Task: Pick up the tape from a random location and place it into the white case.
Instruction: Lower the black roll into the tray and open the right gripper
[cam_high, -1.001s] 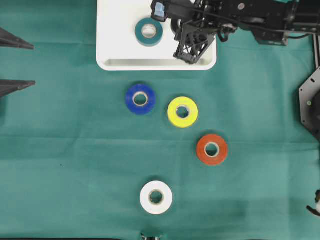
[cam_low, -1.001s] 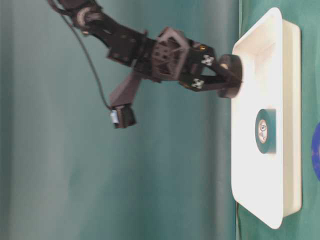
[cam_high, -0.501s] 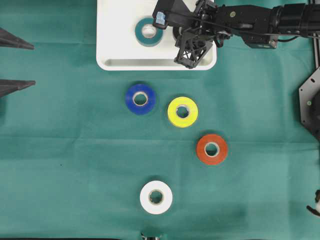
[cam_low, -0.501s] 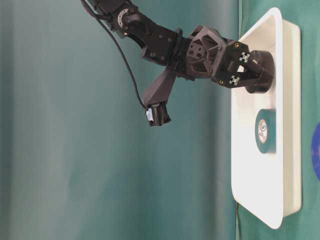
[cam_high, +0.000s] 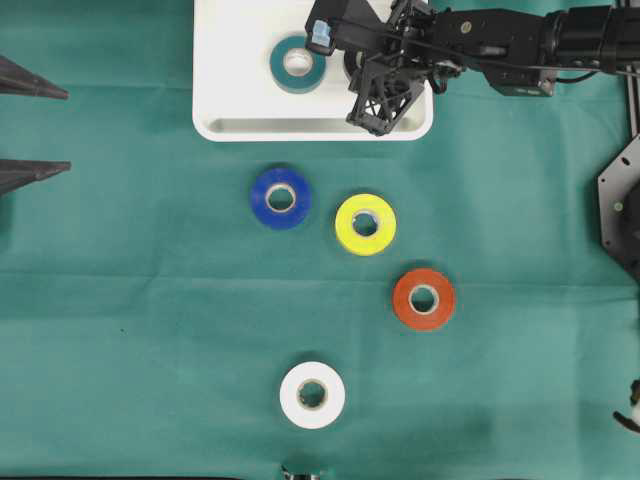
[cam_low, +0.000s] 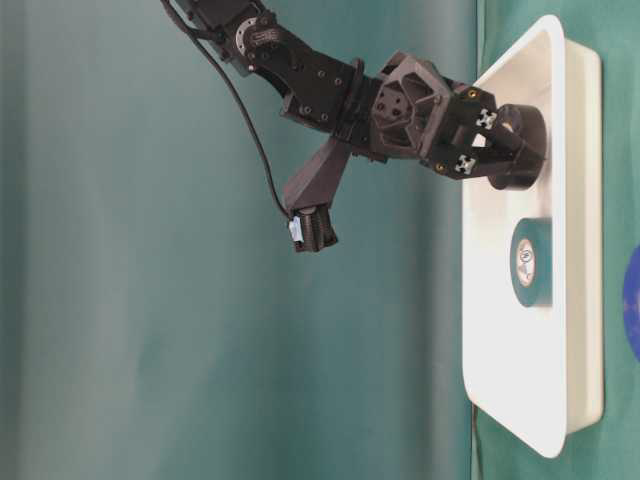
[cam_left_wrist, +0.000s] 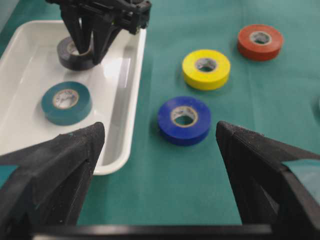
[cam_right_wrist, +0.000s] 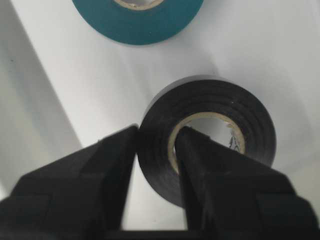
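Inside the white case (cam_high: 230, 60), at its right end, the black tape (cam_right_wrist: 225, 105), flat on the floor of the case as far as visible, with the right gripper (cam_right_wrist: 157, 132) reaching down onto it from the right of the overhead view. Jaws of that gripper clenched across the wall of the roll, one finger against the outer face, the other down in the cardboard core, both seemingly in contact. Beside the black tape, a little apart and also flat in the case, a teal tape (cam_high: 297, 63). Out on the green worktop (cam_high: 150, 300), below the case in the overhead view, four more rolls lying flat and apart from each other: a blue tape (cam_high: 280, 198) nearest the case rim, a yellow tape (cam_high: 365, 224) just to its right, a red tape (cam_high: 424, 298) farther down and right, a white tape (cam_high: 312, 394) well apart near the bottom edge. Left gripper (cam_left_wrist: 159, 129) off at the left side, above the worktop, jaws released and spread wide with nothing between them, facing the blue tape and the near corner of the case
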